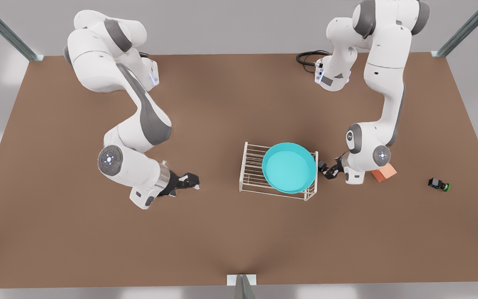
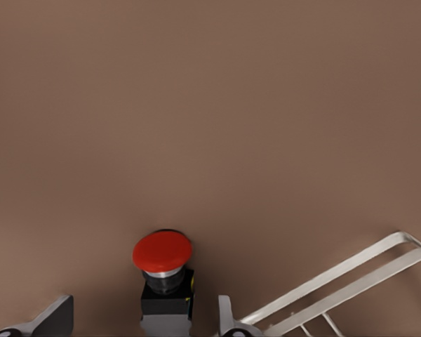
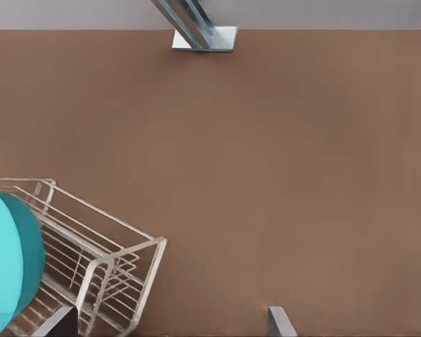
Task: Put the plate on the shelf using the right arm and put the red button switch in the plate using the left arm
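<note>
Closest in, my left gripper (image 2: 139,317) sat low over the table (image 1: 98,241) with its jaws apart, straddling the red switch (image 2: 163,270) without touching it. The switch seemed to stand on its black body, long axis upright, red cap on top and a little beyond my fingertips. I judged the risk lay right there. With only the body between the jaws, closing off-centre could tip the switch or squirt it forward, and a pinch on the rounded cap would slip. Just past it ran the shelf (image 1: 252,168), so a low swing toward the plate (image 1: 288,167) could catch the wire frame. The plate lay on the shelf's end nearer my right arm and overhung the bars. A hard drop or a nudge might rock it or slide it off. Beside that end my right gripper (image 1: 326,169) waited, jaws apart and holding nothing. Farther off sat the cube (image 1: 384,172) and the green switch (image 1: 439,184).
</note>
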